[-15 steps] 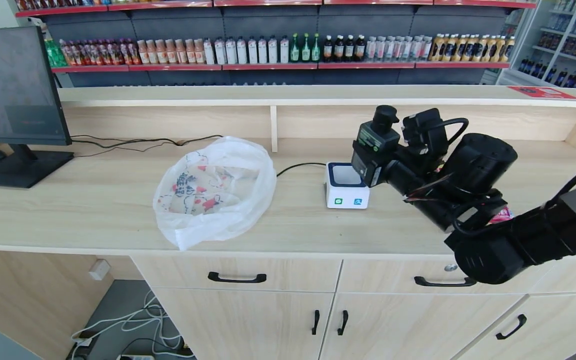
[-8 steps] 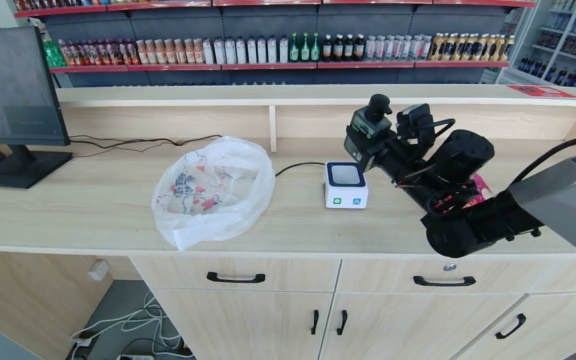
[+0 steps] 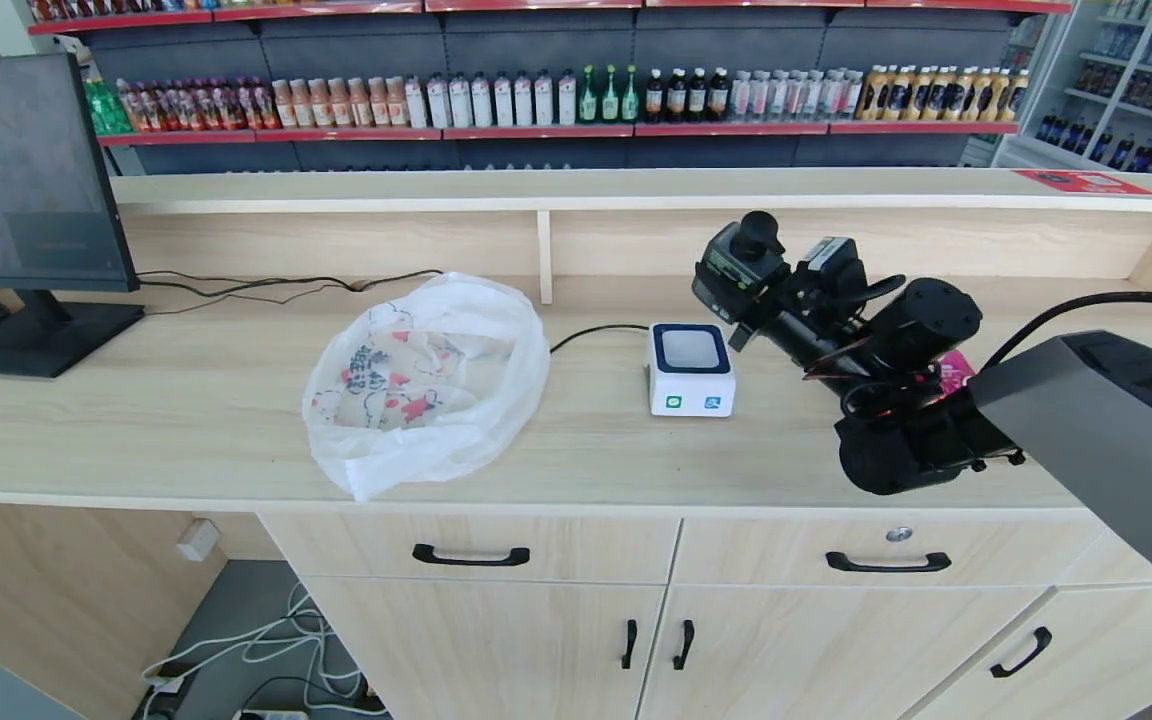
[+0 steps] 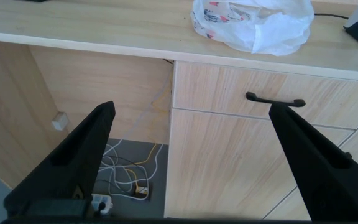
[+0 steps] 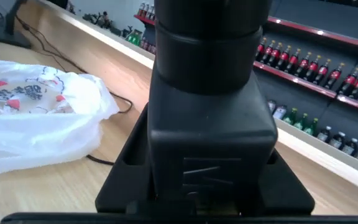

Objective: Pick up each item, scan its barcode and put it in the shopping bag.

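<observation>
Right pincer [image 3: 762,298] grasping dark bottle [image 3: 736,262] beside scanner [image 3: 691,370].
Scanner just left, nearer; left pincer [image 4: 191,107] released, below table [image 3: 186,410].

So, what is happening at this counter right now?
The robot is working at a shop checkout. Its right gripper holds a dark bottle with a green label in the air, just to the right of the white scanner and not over its window. The plastic shopping bag lies further left on the counter. The left gripper hangs open, low in front of the cabinets, holding nothing. A pink packet lies partly hidden behind the right arm.
</observation>
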You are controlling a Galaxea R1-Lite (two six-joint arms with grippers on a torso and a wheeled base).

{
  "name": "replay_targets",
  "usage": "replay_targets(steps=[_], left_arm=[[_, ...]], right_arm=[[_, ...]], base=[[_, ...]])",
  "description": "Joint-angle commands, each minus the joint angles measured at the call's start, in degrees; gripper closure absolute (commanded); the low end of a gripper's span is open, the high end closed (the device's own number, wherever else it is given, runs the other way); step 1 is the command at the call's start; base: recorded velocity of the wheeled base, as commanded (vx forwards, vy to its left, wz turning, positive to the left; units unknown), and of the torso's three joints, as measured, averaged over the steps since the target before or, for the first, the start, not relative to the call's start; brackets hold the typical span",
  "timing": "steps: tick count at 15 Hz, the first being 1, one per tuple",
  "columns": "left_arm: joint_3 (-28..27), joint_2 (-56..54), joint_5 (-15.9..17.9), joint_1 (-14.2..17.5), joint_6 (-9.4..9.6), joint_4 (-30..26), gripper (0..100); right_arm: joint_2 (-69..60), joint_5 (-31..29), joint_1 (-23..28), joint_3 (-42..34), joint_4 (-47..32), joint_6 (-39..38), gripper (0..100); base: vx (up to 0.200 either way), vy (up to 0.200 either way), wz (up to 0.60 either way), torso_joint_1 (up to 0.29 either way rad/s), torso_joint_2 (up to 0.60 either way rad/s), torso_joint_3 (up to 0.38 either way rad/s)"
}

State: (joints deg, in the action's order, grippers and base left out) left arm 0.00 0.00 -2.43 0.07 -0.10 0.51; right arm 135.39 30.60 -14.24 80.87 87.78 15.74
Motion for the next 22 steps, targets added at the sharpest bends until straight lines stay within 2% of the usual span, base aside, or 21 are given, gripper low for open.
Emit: replay_targets(steps=[1,4,6,8,22], left_arm=[[0.0,0.0,0.0,-0.1,-0.08,0.0,0],[0.0,0.0,0.0,0.0,-0.25,0.1,0],[0.0,0.0,0.0,0.0,-0.08,0.1,0],[0.0,0.0,0.0,-0.1,-0.08,0.1,0],[0.0,0.0,0.0,0.0,-0.17,0.1,0]], right_arm=[[3.3,0.9,0.3,1.7,1.9,0.5,100],[6.0,4.7,1.5,4.7,2.2,3.2,100],[9.9,4.8,2.8,13.0,2.2,4.5,100],[11.2,4.3,3.4,17.4,2.2,4.9,100],[13.2,4.6,3.6,17.3,2.2,7.4,100]], base=[[0.0,0.0,0.0,0.0,0.0,0.0],[0.0,0.0,0.0,0.0,0.0,0.0],[0.0,0.0,0.0,0.0,0.0,0.0],[0.0,0.0,0.0,0.0,0.0,0.0],[0.0,0.0,0.0,0.0,0.0,0.0]])
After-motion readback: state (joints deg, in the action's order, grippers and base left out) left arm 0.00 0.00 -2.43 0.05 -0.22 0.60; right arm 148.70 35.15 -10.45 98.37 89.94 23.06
